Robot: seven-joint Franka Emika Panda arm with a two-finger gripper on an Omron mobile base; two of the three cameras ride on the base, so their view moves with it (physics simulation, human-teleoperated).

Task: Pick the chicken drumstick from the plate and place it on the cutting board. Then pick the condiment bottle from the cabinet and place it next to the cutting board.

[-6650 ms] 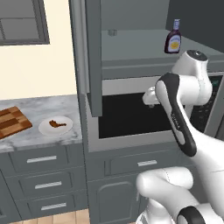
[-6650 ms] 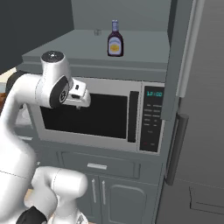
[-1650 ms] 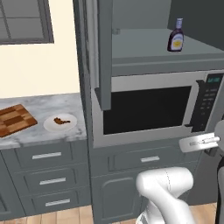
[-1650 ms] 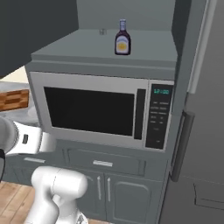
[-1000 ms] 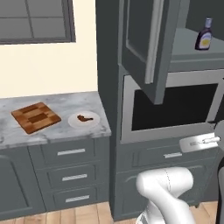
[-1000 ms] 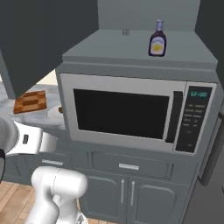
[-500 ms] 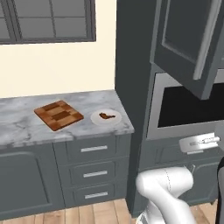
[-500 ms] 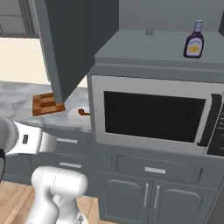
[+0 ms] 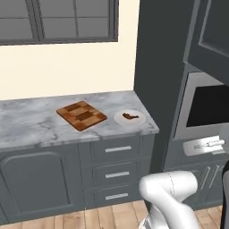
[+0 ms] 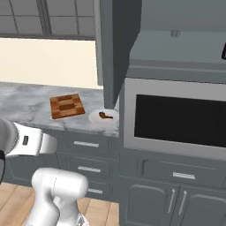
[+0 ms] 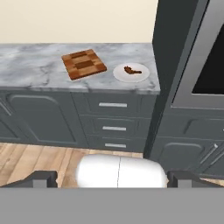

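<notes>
Left base view: board [image 9: 81, 115] sat mid-frame on counter [image 9: 27, 127], drumstick [image 9: 130, 116] on plate [image 9: 138, 120] just right of it. Right base view: same pair at center left. Hand view: gripper [image 11: 112, 178] spread wide, empty, at bottom edge; drumstick upper center.

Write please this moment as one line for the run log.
stage: approach | chicken drumstick: on plate | cutting board: bare, beside plate | end effector: open, holding nothing, far from counter
</notes>
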